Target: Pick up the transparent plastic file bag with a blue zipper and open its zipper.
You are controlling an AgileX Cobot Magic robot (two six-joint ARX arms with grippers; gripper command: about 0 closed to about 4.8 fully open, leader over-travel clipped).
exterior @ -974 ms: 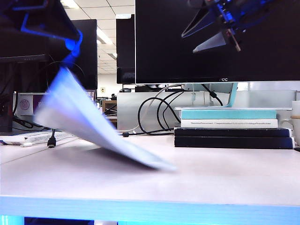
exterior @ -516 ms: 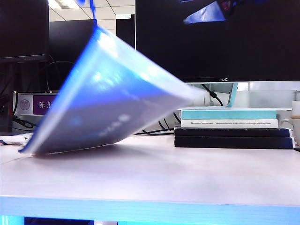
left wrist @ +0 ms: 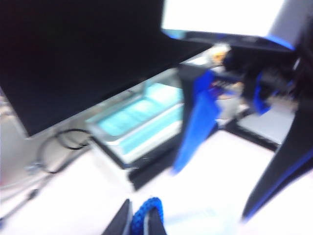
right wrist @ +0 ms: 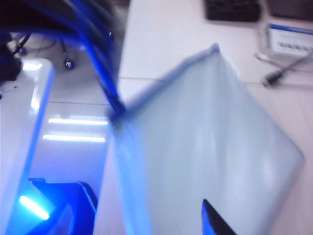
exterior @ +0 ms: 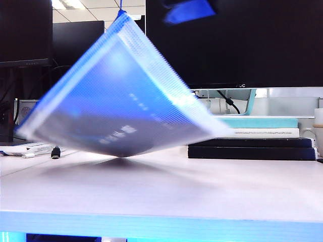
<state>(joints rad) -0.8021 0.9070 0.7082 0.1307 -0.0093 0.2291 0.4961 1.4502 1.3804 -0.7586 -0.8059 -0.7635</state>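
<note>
Jaws of the left gripper (left wrist: 139, 220) are closed on the blue cord loop (left wrist: 148, 211), a grip only the left wrist view shows; in the exterior view that gripper lies above the frame's top edge, and only the cord (exterior: 120, 6) reaches up out of sight. The right gripper (exterior: 187, 10), a blurred blue shape at upper centre of the exterior view, has its jaws spread wide and holds nothing; its own wrist view shows just one dark fingertip (right wrist: 215, 220) at the bottom edge, near the pouch.

The transparent plastic file bag (exterior: 121, 101) hangs by one corner, clear of the table (exterior: 202, 191), filling the left and centre of the exterior view. The right wrist view shows its broad, pale face (right wrist: 205, 147) from above, the table beyond it.

Behind stand dark monitors (exterior: 237, 45), looping cables (left wrist: 68, 139), and stacked teal and black books (exterior: 262, 138) at right.

The pouch is translucent, finely gridded, with the blue zipper (exterior: 75, 70) along its upper left edge.
</note>
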